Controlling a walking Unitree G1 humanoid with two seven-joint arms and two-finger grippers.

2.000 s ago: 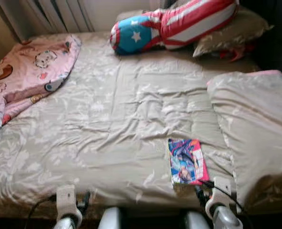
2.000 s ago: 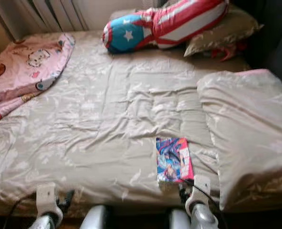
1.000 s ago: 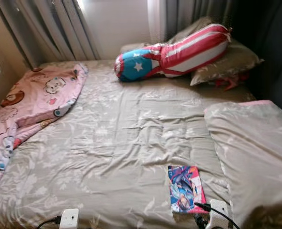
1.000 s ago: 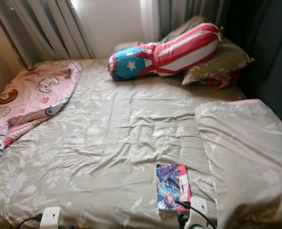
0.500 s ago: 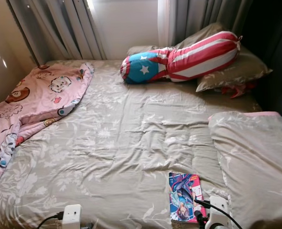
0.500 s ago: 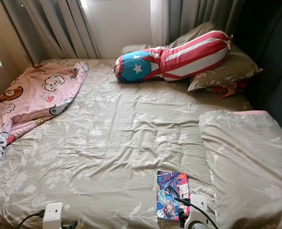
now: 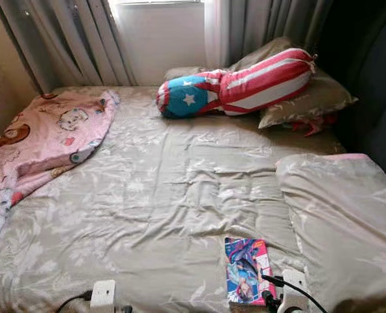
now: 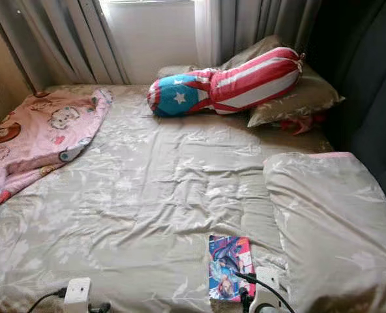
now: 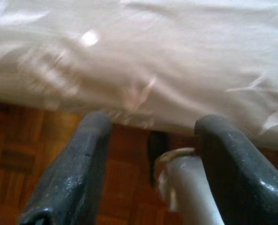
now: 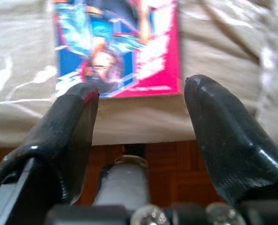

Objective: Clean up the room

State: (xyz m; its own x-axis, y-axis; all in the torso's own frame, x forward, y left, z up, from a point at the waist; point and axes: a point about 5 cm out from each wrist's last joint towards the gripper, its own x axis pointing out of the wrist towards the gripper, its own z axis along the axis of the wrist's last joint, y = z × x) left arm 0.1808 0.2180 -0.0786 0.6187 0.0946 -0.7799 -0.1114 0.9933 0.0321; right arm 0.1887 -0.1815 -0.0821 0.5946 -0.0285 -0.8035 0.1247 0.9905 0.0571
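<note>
A colourful comic book (image 7: pixel 247 270) with a pink edge lies flat on the grey-beige bedspread (image 7: pixel 160 195), near the bed's front edge on the right. In the right wrist view the book (image 10: pixel 118 42) sits just beyond my right gripper (image 10: pixel 141 101), which is open, its fingers apart and holding nothing. My left gripper (image 9: pixel 153 126) is open too, pointing at the bed's front edge over the wooden floor (image 9: pixel 17 150). The wrist housings show at the bottom of the left eye view, the left (image 7: pixel 102 295) and the right (image 7: pixel 291 293).
A pink cartoon blanket (image 7: pixel 36 140) is bunched at the bed's left. A star-and-stripes bolster (image 7: pixel 235 81) leans on a pillow (image 7: pixel 307 98) at the head. A folded duvet (image 7: pixel 343 222) covers the right side. Curtains (image 7: pixel 62 39) hang behind.
The camera has tilted up over two seconds, showing the window and curtains; my arms sank to the picture's lower edge. The book and bedding have not moved.
</note>
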